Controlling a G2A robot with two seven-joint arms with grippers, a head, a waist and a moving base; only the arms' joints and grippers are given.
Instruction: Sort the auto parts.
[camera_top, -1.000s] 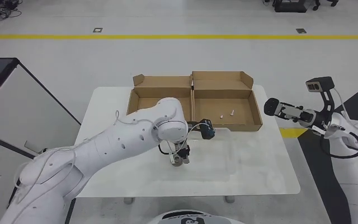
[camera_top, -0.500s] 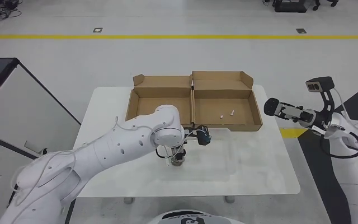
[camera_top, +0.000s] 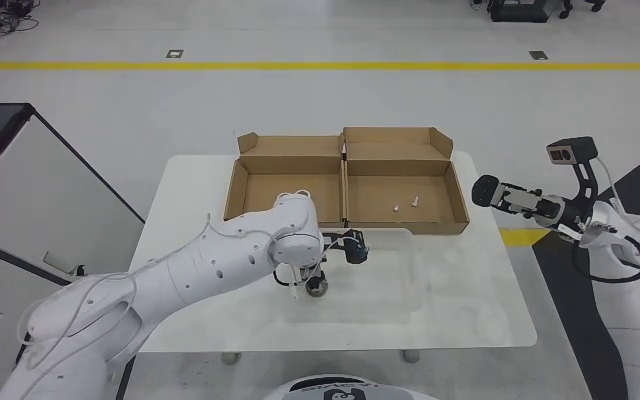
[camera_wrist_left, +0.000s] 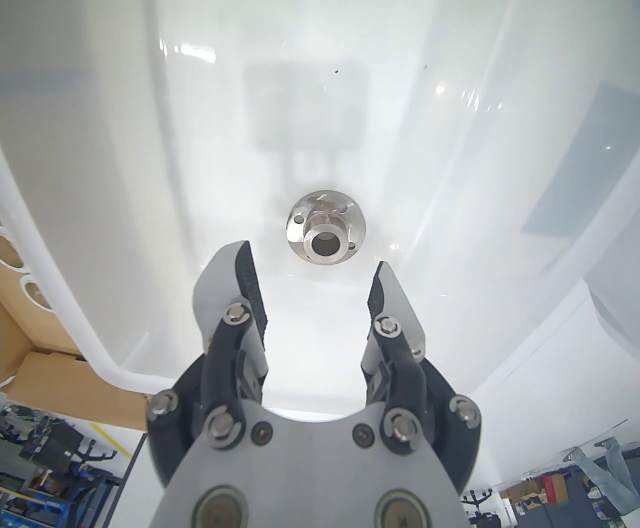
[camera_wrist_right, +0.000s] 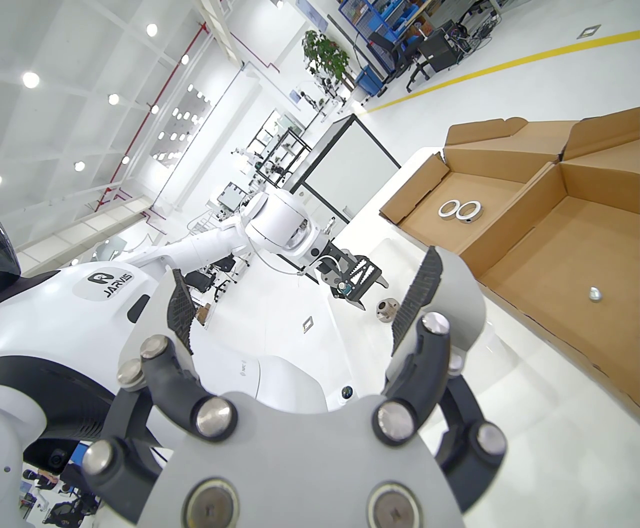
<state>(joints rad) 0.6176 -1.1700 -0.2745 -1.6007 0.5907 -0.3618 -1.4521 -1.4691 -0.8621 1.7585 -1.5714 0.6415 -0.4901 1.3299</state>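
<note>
Item: one flanged metal hub (camera_wrist_left: 326, 235), unsorted, standing flange-down in the clear plastic tray on the white table (camera_top: 450, 300) in front of the two open cardboard boxes and well apart from both. Left gripper (camera_wrist_left: 312, 265): held just above and beside the hub, jaws spread wider than the flange, nothing gripped and no contact seen. Right gripper (camera_wrist_right: 304, 270): held off beyond the table's right edge, jaws wide apart, nothing held. Sorted stock, left-hand cardboard box (camera_top: 237, 190): two metal rings (camera_wrist_right: 460, 209), lying flat and touching. Sorted stock, right-hand cardboard box (camera_top: 455, 195): two small pale parts (camera_top: 413, 199), near each other on the floor of the box. Progress is judged as mostly done, four parts being boxed by kind. The hub is judged to be the last piece outstanding: it is yet to be grasped, lifted and set in a box. Which box is meant for it cannot be told.
</note>
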